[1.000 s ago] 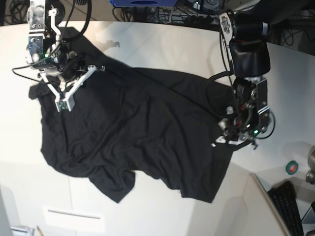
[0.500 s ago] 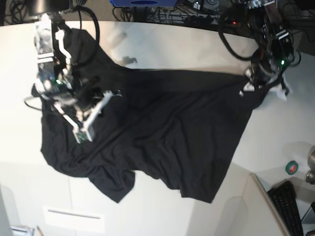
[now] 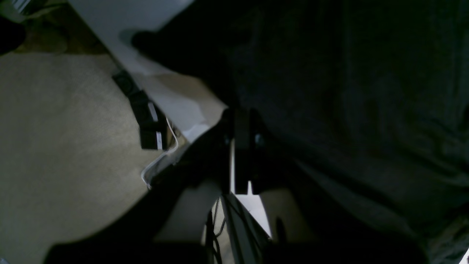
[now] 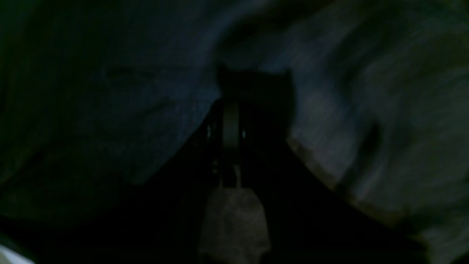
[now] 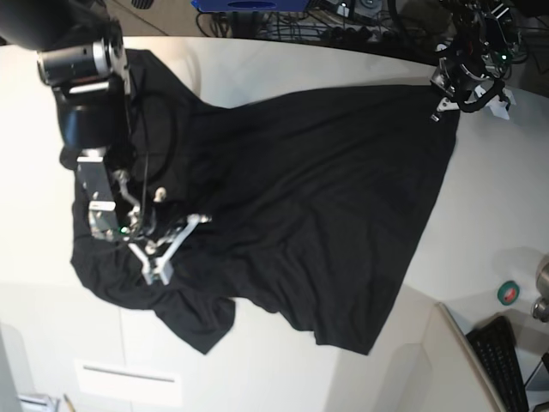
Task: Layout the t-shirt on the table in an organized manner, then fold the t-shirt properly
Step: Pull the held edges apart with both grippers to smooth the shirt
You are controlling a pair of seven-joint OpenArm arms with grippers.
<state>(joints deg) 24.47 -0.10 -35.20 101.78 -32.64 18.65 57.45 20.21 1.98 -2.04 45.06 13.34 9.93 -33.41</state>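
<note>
The black t-shirt (image 5: 309, 215) lies spread over most of the off-white table (image 5: 343, 64), plain side up, with no print showing. At the far right, my left gripper (image 5: 442, 105) is shut on a corner of its hem and holds that edge taut. In the left wrist view the closed left gripper (image 3: 240, 110) meets the dark t-shirt (image 3: 348, 91) beyond the table (image 3: 106, 18) edge. My right gripper (image 5: 159, 276) is low over the shirt's left part. In the right wrist view the right gripper (image 4: 231, 102) is shut, with a tuft of the t-shirt (image 4: 110, 110) at its tips.
A green tape roll (image 5: 508, 293) and a metal object (image 5: 542, 296) sit at the right edge. A black keyboard (image 5: 506, 365) lies below them. An angled beige panel (image 5: 257, 378) runs along the near side. Cables and a blue object (image 5: 249, 4) lie beyond the far edge.
My left gripper went from the shirt's right middle edge up to the far right corner, pulling the hem out flat. My right gripper slid down across the shirt's left part.
</note>
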